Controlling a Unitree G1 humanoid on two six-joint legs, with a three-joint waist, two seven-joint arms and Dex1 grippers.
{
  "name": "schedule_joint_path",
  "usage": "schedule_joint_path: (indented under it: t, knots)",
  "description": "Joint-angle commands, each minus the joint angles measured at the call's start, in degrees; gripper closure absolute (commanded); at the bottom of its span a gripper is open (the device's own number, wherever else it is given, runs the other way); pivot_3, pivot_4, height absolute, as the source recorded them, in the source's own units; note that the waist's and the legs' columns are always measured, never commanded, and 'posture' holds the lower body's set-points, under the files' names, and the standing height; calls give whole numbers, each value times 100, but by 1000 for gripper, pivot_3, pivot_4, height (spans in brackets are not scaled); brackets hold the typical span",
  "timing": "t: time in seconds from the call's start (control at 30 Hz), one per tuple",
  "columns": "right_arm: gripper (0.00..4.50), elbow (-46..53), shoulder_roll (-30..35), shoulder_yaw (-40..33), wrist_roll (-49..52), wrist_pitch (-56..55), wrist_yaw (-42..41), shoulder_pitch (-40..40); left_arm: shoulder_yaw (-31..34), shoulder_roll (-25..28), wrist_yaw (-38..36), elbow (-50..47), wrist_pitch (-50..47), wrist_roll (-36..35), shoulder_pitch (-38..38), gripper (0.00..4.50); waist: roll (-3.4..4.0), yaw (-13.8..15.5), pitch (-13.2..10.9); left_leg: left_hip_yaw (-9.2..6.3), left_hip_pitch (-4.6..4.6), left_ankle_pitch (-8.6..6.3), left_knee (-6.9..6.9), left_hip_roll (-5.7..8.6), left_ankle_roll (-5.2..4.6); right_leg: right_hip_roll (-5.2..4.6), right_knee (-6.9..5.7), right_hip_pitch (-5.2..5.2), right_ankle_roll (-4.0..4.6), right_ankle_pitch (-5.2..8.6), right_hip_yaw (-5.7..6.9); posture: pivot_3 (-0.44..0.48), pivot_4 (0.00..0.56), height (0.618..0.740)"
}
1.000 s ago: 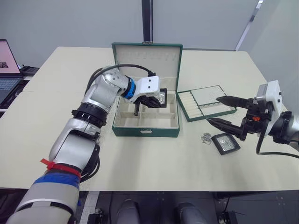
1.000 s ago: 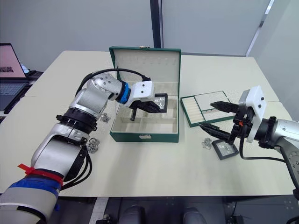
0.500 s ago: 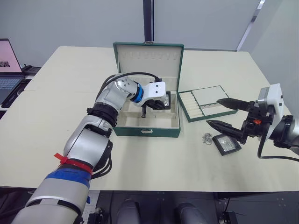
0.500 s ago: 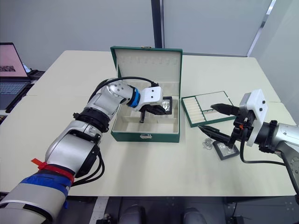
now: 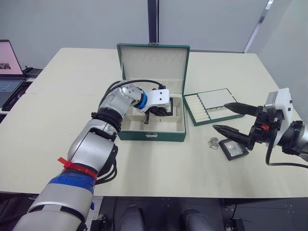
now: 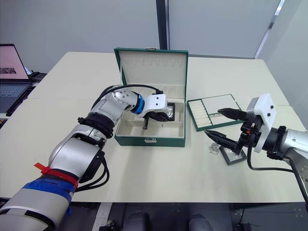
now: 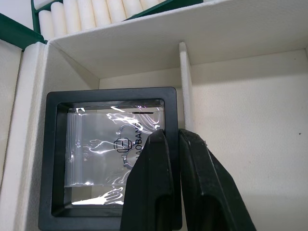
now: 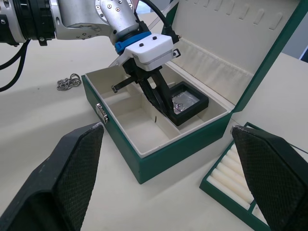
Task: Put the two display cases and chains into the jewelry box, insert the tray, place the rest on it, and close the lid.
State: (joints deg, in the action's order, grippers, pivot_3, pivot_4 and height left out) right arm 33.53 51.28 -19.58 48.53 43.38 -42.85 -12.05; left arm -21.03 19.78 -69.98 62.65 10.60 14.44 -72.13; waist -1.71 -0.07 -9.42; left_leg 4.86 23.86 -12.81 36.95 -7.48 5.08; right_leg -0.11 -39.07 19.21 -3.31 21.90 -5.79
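Observation:
The dark green jewelry box (image 5: 151,135) stands open at mid-table, its lid (image 5: 153,61) upright behind it. My left gripper (image 7: 168,134) reaches into the box's right rear compartment, shut on the front edge of a black display case (image 7: 96,144) that lies against the cream lining. The second display case (image 5: 233,148) rests on the table to the right, with a small chain (image 5: 212,142) beside it. My right gripper (image 5: 220,116) hovers open just above and to the right of them. The tray (image 5: 209,106) sits right of the box. Another chain (image 8: 70,83) lies left of the box.
A laptop (image 5: 7,67) stands off the table's far left corner. The box's other compartments (image 8: 139,125) hold nothing. The table's front edge runs close below the second display case.
My left gripper has carried the display case rightward and down into the box's right rear compartment. The right gripper has barely shifted.

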Motion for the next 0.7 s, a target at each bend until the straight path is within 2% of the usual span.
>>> schedule_joint_path:
  t: [0.03, 0.07, 0.57, 0.67, 0.7]
  knots:
    - [0, 136, 81, -210, 84, -24, 29, -10, 70, -21, -44, -38, 37, -12, -133, 4475, 0, 0, 0, 0, 0, 0, 0, 0, 0, 0, 0, 0, 0, 0, 0, 0, 150, 740]
    - [0, 139, 84, -211, 89, -24, 31, -8, 83, -19, -48, -38, 24, -23, -139, 4475, 0, 0, 0, 0, 0, 0, 0, 0, 0, 0, 0, 0, 0, 0, 0, 0, 150, 740]
    - [0, 7, 156, -153, 81, -35, -65, -123, 359, -3, -105, -163, -95, -238, -256, 81, 0, 1, 0, 0, 0, 0, 0, 0, 0, 0, -1, 0, 0, 0, 1, 0, 150, 740]
    - [0, -29, 166, -151, 75, -36, -105, -136, 493, -3, -313, -284, -229, -404, -234, 33, 0, 0, 0, 0, 0, 0, 0, 0, 0, 0, -1, 0, 0, 0, 1, 0, 150, 740]
    - [0, -43, 179, -138, 64, -39, -130, -142, 615, -6, -618, -498, -422, -644, -180, 33, 0, 0, 0, 0, 0, 0, 0, 0, 0, 0, -1, 0, 0, 0, 2, 0, 150, 740]
